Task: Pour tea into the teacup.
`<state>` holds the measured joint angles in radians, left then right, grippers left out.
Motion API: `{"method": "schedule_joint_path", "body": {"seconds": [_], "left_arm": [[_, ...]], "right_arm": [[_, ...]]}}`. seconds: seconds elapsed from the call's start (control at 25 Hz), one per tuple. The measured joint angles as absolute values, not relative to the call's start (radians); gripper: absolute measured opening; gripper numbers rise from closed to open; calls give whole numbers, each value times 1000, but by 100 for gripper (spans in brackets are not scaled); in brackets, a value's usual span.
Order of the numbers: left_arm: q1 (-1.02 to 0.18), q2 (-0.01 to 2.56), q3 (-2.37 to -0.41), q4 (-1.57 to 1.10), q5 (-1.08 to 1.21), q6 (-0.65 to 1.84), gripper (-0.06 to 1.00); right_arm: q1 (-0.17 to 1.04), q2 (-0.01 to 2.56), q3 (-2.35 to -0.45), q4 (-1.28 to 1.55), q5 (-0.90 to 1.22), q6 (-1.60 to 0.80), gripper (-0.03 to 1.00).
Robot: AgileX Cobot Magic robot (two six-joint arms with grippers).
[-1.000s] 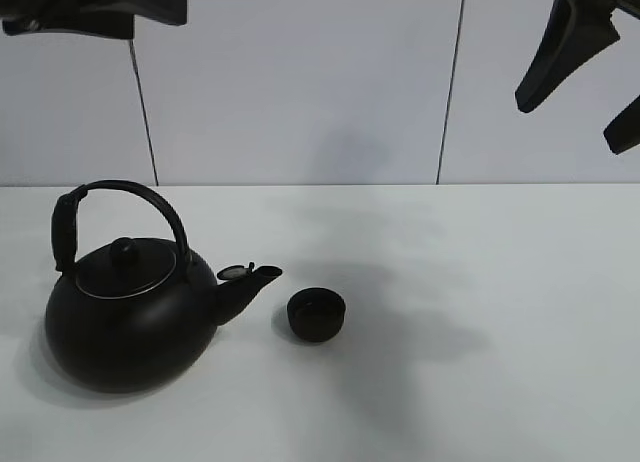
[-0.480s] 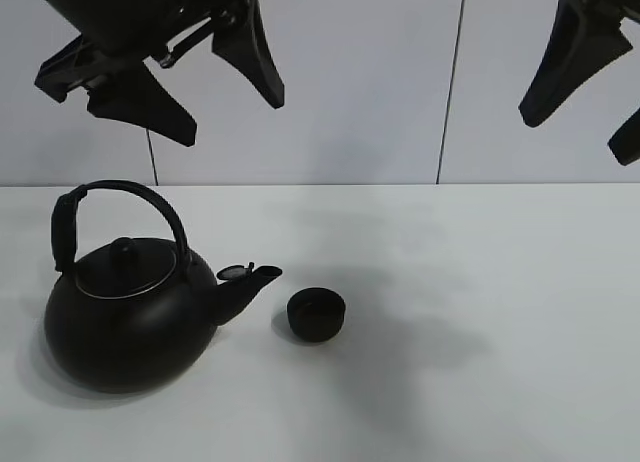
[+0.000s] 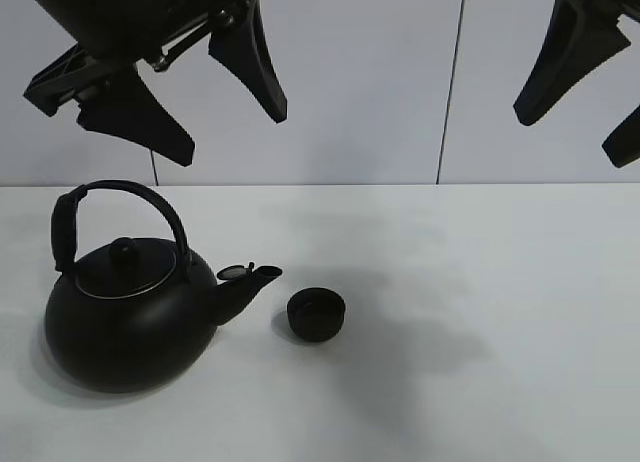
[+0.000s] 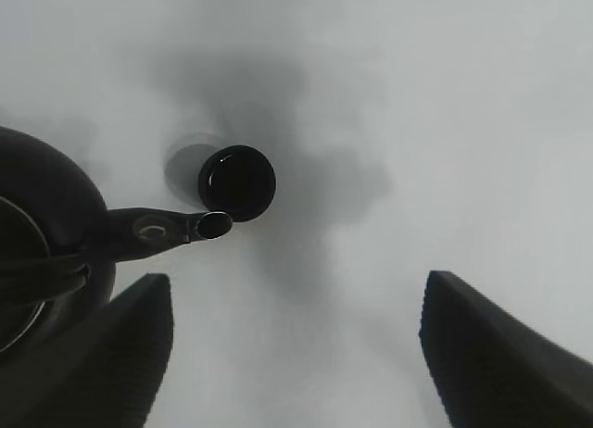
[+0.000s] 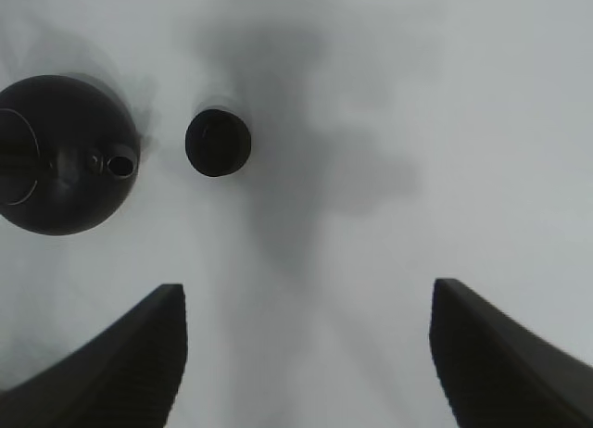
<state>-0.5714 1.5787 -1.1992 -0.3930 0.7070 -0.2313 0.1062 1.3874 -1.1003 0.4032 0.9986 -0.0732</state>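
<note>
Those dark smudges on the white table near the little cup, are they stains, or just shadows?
Shadows, most likely: in the exterior high view a soft grey patch spreads right of the teacup on the table; both wrist views show the same blurry-edged patch, and the gripper fingers look dark and out of focus.

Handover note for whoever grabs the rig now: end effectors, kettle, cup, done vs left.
Left end effector: open, empty, high above the kettle.
Right end effector: open, empty, high at the right side, away from both items.
The kettle stands upright on the table, handle arched up, spout toward the teacup.
The teacup is upright just off the spout tip, not touching it.
Done: nothing grasped, nothing poured.
Left: likely the left arm takes the kettle handle, lifts, tips the spout over the teacup.
</note>
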Motion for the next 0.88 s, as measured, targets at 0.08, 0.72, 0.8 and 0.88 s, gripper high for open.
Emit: {"method": "schedule_joint_path", "body": {"seconds": [0.08,0.72,0.8,0.88], "left_arm": [[-571,1579,-1199,-396,708,-231,54],[-571,1579,-1199,-396,708,-232,54],[-571,1579,-1199,-396,708,-232,54],[-571,1579,-1199,-396,708,-232,54]], "right_arm": [[106,1387,-1100,405,999,-73,50],[106,1387,-1100,443,999,-48,50],[106,1387,-1100,454,998,-45,50],[106,1387,-1100,458,995,-44,50]]}}
